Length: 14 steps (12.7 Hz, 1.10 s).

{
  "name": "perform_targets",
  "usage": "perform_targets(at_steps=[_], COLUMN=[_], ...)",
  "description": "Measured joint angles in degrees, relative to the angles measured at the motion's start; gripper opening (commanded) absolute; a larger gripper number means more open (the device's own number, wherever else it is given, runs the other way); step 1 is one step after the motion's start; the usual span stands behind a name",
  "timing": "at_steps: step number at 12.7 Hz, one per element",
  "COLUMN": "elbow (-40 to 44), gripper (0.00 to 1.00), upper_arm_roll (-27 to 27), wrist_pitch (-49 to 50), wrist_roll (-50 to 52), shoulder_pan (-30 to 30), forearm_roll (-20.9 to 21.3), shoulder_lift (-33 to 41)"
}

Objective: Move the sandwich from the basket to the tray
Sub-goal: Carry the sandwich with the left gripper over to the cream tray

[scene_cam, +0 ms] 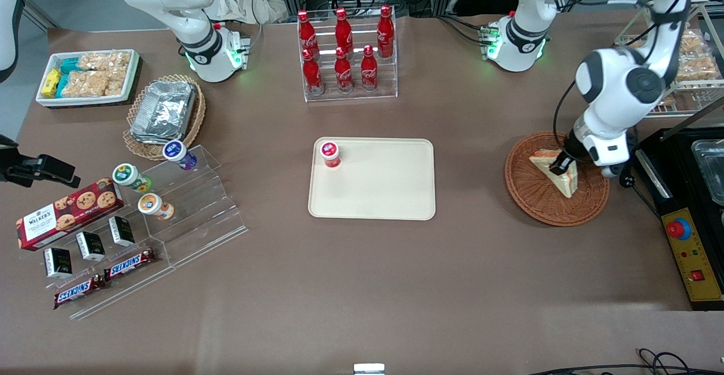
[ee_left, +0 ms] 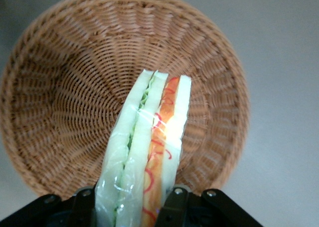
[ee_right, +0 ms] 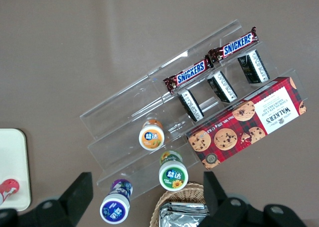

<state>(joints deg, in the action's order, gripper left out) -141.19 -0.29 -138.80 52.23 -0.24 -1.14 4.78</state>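
Observation:
The sandwich (scene_cam: 565, 181) is a wrapped wedge of white bread with green and orange-red filling, standing on edge in the reddish-brown wicker basket (scene_cam: 531, 194). My gripper (scene_cam: 561, 166) is down inside the basket, shut on the sandwich (ee_left: 149, 137). A black finger (ee_left: 174, 201) presses against each side of the wrap. The basket's woven floor (ee_left: 65, 87) shows all around the wedge. The cream tray (scene_cam: 384, 194) lies flat at mid-table, well away from the basket toward the parked arm's end.
A small red-capped bottle (scene_cam: 330, 153) stands on a corner of the tray. A rack of cola bottles (scene_cam: 346, 52) is farther from the camera. A black control box (scene_cam: 684, 239) sits close beside the basket. Snack stands (scene_cam: 141, 211) lie toward the parked arm's end.

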Motion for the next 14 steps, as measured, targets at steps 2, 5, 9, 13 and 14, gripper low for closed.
perform_targets(at_steps=[2,5,9,13,14], elbow=[6.8,23.7,35.4,36.2,35.3], gripper=[0.00,0.00,0.00,0.00,0.00], upper_arm_roll=[-1.4,-5.7,-13.3,-26.1,-28.4], wrist_pitch=[12.4,33.6,42.4,40.9,38.5], wrist_roll=[-0.9,-1.9,-3.8,-3.7,-3.7], shoulder_pan=[0.0,-0.2,-0.3,-0.6,-0.6], forearm_roll=[0.0,0.0,-0.2,-1.2,-1.2], shoulder_lift=[3.5,4.6,4.5,1.7,0.1])
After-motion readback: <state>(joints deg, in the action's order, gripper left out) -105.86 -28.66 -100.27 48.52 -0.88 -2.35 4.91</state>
